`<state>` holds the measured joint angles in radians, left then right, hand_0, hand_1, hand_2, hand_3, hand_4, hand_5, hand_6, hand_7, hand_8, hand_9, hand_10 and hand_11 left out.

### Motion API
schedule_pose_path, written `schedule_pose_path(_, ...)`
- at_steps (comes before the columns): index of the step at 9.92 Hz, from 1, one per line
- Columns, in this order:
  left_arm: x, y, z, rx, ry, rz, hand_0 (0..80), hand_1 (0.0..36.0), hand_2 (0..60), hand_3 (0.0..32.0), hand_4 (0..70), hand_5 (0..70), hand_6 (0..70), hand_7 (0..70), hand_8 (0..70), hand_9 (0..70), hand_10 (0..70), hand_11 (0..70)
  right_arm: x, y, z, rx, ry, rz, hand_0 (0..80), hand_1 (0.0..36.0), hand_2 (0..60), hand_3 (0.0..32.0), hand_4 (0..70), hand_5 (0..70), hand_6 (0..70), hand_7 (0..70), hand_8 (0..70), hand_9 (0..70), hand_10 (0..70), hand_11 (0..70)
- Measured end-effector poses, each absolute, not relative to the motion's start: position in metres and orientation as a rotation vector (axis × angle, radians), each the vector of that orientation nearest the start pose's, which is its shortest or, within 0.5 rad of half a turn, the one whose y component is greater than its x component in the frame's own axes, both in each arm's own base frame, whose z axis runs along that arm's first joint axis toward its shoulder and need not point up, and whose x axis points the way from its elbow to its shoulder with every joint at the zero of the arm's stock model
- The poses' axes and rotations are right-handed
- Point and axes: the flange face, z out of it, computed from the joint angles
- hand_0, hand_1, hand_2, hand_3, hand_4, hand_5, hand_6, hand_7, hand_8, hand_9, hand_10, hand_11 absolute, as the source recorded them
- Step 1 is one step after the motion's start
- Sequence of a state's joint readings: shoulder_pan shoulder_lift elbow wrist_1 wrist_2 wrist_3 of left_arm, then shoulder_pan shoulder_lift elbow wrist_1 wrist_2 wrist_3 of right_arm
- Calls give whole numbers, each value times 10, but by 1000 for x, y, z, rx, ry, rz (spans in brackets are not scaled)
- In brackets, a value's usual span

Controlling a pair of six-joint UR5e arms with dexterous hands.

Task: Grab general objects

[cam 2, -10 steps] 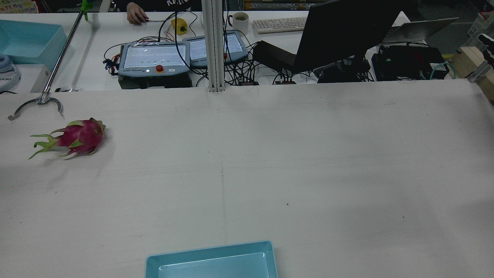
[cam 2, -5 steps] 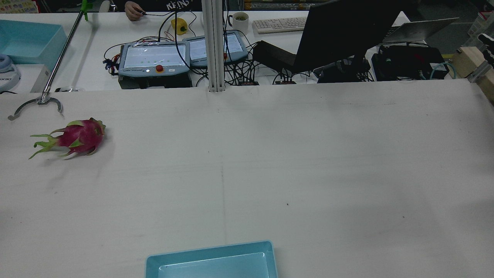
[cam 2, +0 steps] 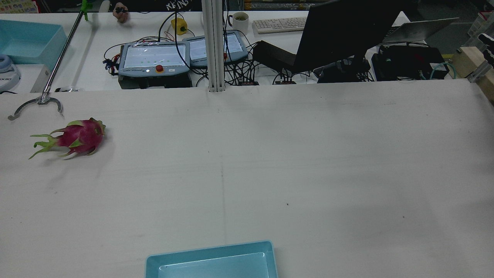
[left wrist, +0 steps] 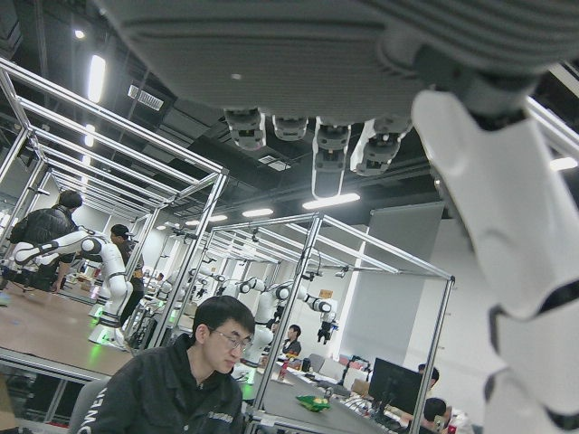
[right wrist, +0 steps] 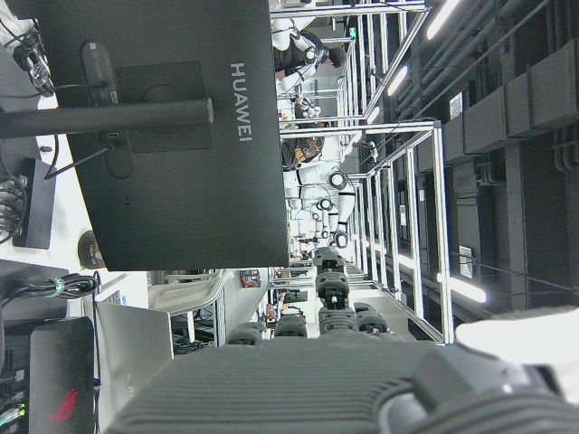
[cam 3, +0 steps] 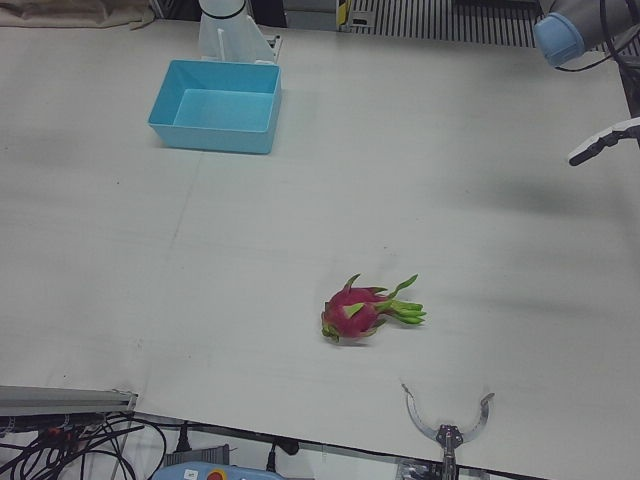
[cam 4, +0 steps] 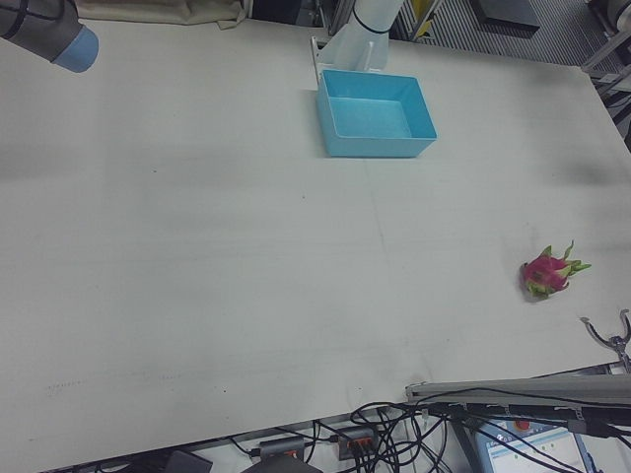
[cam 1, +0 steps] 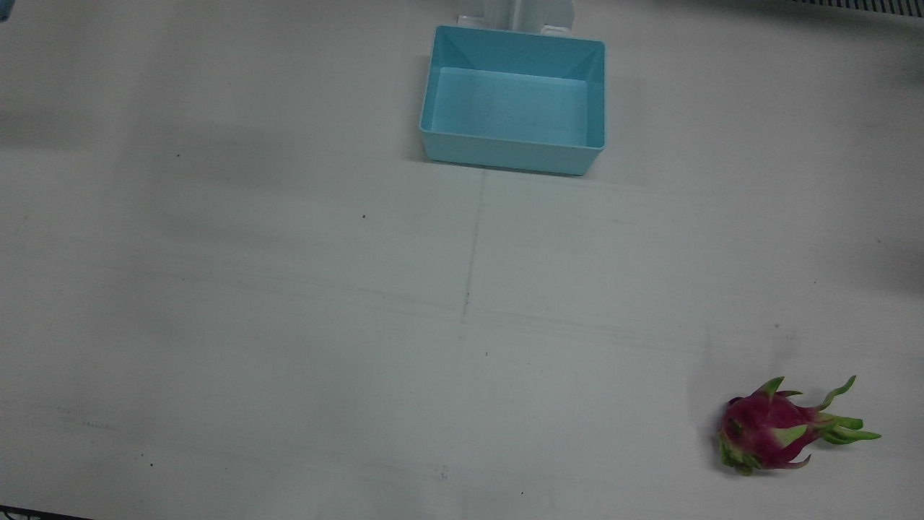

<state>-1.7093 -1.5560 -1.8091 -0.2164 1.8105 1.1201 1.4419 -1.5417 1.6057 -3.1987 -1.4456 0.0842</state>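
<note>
1. Left side of the rear view: pink dragon fruit with green leafy scales (cam 2: 73,138) lies on its side on the white matte table (cam 2: 270,162), well apart from the light blue rectangular plastic bin (cam 2: 211,261) at the near edge – nothing touches it
2. Just beyond the fruit, a thin metal reacher pole with a curved two-prong claw (cam 2: 36,104) rests on the table
3. Left hand (left wrist: 362,108) shows in its own camera and at the right edge of the left-front view, aimed out at the room: fingers spread, holding nothing. Right hand (right wrist: 344,380): palm edge and fingertips only, open and empty
4. Risk, judged: the oval, smooth-skinned fruit could roll under a one-sided touch; the floppy scales give no firm hold – fingers catching only those would likely slip
5. A far-left approach may clip the claw
</note>
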Motion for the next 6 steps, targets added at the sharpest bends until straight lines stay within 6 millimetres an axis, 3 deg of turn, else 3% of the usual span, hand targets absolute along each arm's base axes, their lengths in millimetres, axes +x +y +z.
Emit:
schedule_pose_path(2, -160, -475, 559, 1172, 1733, -1042, 541, 277, 246, 0, 0, 0, 0, 94, 0, 4, 0, 0, 80, -518, 662, 97, 2185, -2174, 0, 0, 0, 0, 0, 0, 0, 0, 0, 0, 0, 0)
schedule_pose_path(3, -135, -481, 561, 1164, 1697, -1006, 553, 287, 251, 0, 0, 1, 0, 105, 0, 7, 0, 0, 80, -518, 662, 96, 2185, -2174, 0, 0, 0, 0, 0, 0, 0, 0, 0, 0, 0, 0)
schedule_pose_path(5, -63, -499, 562, 1129, 1683, -968, 550, 295, 278, 16, 0, 0, 0, 90, 0, 4, 0, 0, 80, -518, 662, 97, 2185, -2175, 0, 0, 0, 0, 0, 0, 0, 0, 0, 0, 0, 0)
schedule_pose_path(6, -21, -509, 557, 1113, 1680, -951, 547, 295, 274, 50, 0, 0, 0, 75, 0, 1, 0, 0, 80, -518, 662, 97, 2186, -2174, 0, 0, 0, 0, 0, 0, 0, 0, 0, 0, 0, 0)
